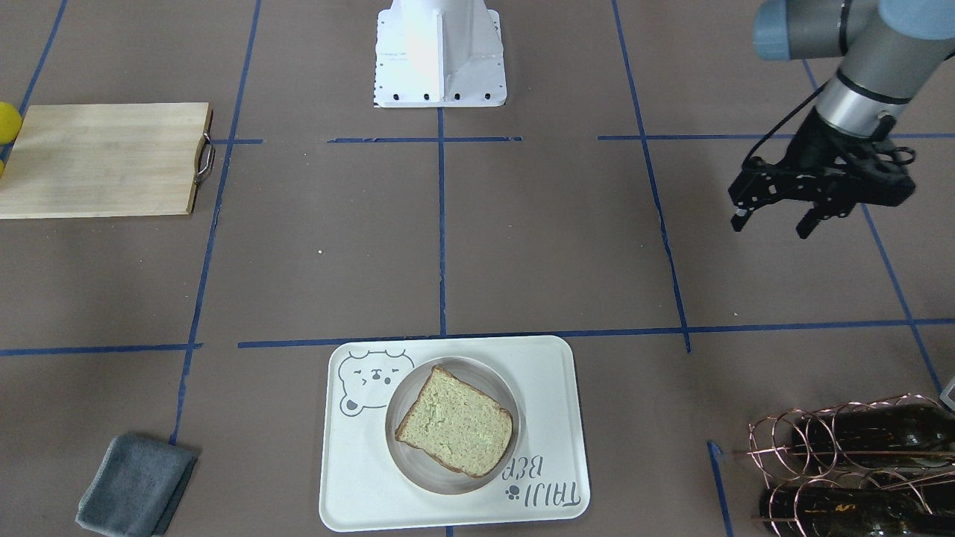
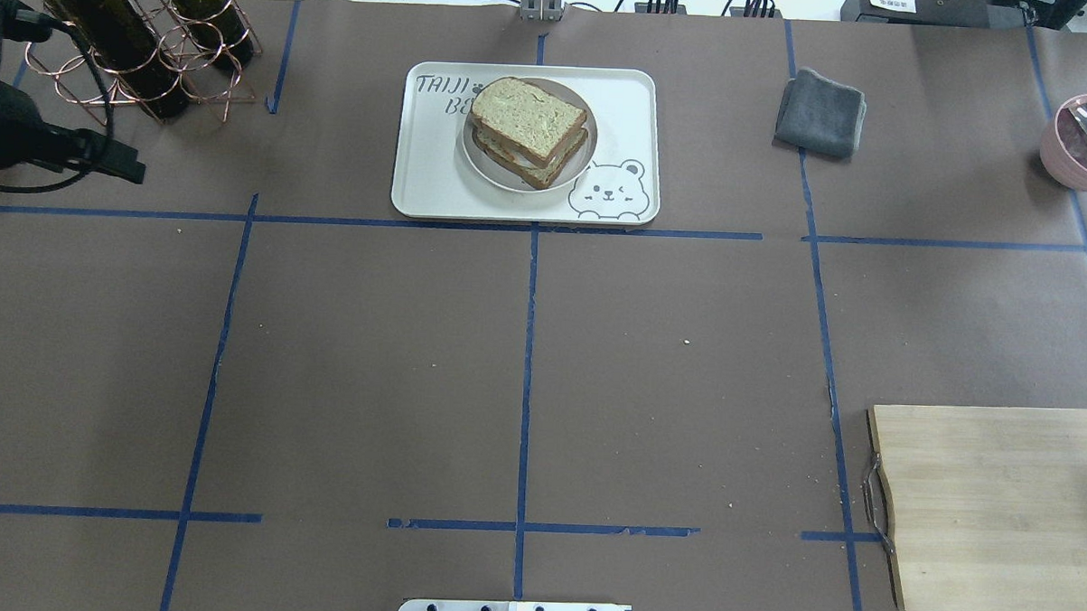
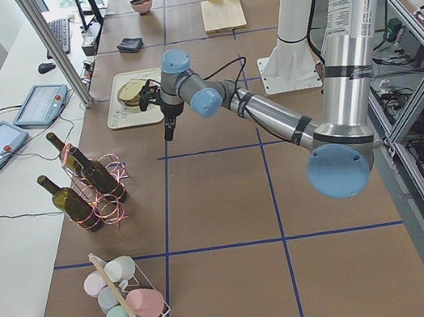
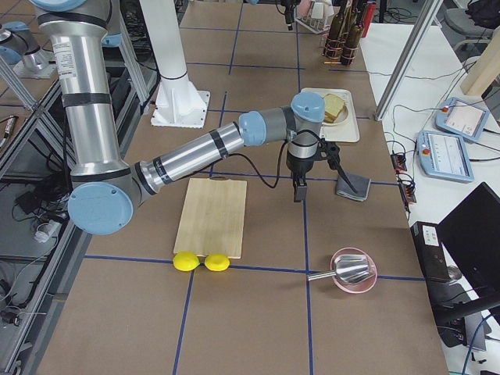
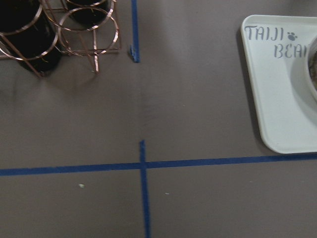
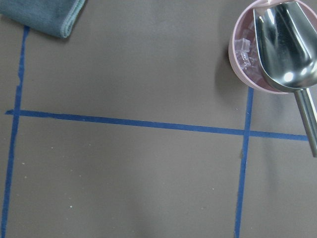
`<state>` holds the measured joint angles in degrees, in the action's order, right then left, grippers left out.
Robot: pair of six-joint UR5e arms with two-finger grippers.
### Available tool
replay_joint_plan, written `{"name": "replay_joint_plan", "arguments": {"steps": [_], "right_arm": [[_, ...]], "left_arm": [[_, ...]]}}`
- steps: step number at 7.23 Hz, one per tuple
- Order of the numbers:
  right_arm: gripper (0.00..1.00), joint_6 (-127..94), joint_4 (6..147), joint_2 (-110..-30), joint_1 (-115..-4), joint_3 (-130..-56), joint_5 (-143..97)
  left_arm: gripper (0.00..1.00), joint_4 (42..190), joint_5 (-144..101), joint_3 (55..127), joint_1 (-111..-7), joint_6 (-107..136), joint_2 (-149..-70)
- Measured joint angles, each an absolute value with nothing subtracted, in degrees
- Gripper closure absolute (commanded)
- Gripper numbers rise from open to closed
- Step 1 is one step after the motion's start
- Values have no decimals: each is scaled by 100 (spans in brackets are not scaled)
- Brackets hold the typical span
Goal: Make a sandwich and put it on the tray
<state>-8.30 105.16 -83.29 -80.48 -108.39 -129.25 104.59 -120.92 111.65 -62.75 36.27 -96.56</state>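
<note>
The sandwich [image 1: 455, 421], two pale bread slices with dark crust stacked, lies on a small round plate [image 1: 418, 477] on the cream-white bear tray [image 1: 545, 373]. It also shows in the overhead view [image 2: 530, 129]; its filling is mostly hidden. My left gripper [image 1: 772, 222] is open and empty. It hovers above the table well off to the tray's side, near the wine rack. My right gripper [image 4: 298, 191] shows only in the exterior right view, pointing down between the cutting board and the grey cloth; it is open.
A wooden cutting board [image 2: 998, 507] lies on my right, with two lemons [image 4: 201, 262] beyond it. A grey cloth [image 2: 821, 112] lies right of the tray. A pink bowl with a metal scoop [image 6: 277, 49] is at far right. A copper wine rack with bottles [image 2: 137, 47] stands far left.
</note>
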Motion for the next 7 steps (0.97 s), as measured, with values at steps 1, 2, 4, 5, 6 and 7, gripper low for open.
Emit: {"name": "replay_joint_plan", "arguments": {"steps": [1,2,4,5,6,7], "right_arm": [[0,-346,10511,-8423,-8302,-10655,-13136],[0,-6,10507,-8553,-8515,-10545,-13318],[0,452,10504,-8834,-8784,-10469,-13507],[0,574,10503,-8967,-8885,-10457,-13599],[0,619,10503,-9046,-8963,-10453,-13658],[0,614,10501,-9079,-9005,-10456,-13694]], "left_arm": [[0,10243,-12274,11046,-6780,2623,-9476],[0,9814,-12379,10890,-7333,1524,-9389],[0,9132,-12808,10291,-8390,-234,-9338],[0,9030,-13146,9866,-8710,-723,-9244],[0,9004,-13330,9553,-8861,-975,-9079],[0,8996,-13402,9393,-8923,-1061,-8952]]}}
